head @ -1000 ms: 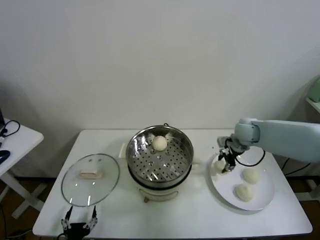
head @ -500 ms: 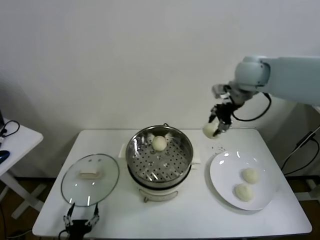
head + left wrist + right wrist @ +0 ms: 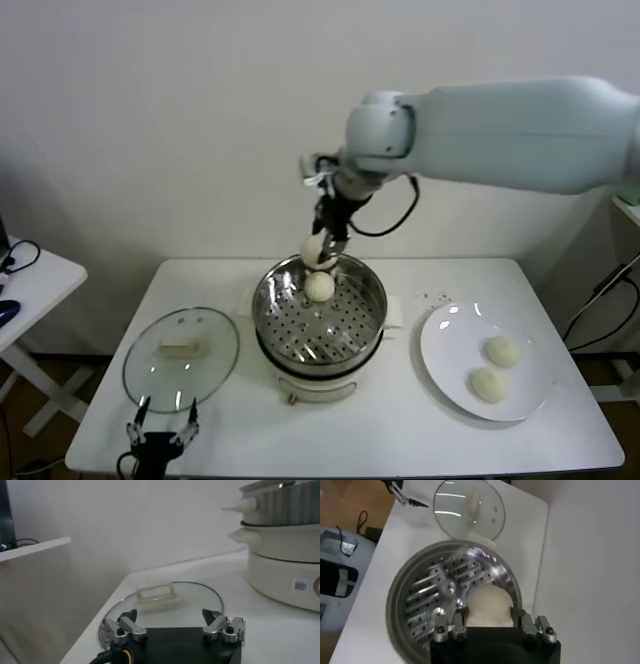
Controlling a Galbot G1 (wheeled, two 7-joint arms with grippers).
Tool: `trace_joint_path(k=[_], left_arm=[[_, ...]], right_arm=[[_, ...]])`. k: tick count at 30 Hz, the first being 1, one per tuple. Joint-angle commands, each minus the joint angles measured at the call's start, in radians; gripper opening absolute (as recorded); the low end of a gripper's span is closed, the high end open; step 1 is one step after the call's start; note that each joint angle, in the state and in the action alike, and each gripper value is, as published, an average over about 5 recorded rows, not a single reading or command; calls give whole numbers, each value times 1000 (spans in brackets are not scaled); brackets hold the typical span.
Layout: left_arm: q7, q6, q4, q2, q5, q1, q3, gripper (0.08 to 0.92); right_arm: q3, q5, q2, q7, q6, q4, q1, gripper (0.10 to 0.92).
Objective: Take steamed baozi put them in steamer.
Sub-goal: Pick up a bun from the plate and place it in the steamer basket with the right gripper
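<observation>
Gripping 1 baozi between right fingers, above steamer

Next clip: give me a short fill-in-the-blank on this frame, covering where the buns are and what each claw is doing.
1. The right claw is shut on a ___ above the steamer.
2. The white plate holds ___ baozi.
3. The baozi in the steamer number ___.
4. The left claw waits open near the glass ___ on the table.

Missing words: baozi; two; one; lid
</observation>
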Motion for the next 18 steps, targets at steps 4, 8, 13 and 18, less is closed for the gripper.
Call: trace_joint_path(k=[4,8,13,18], left_arm=[[3,3,-11,-1,0,-4,1,823],[3,2,-10,-2,-2,-3,-1,823],[3,1,-7,-3,-4,-2,-5,823],[2,-2,-1,-3,-5,-3,-7,823]], right_arm=[[51,-90,255,116,-65,-162,-296,595],[29,-153,284,111,-47,-225,-351,596],[-11,-206,294,98,-22,-259,-381,594],[-23,-209,279,96,-26,-236,-389,594]])
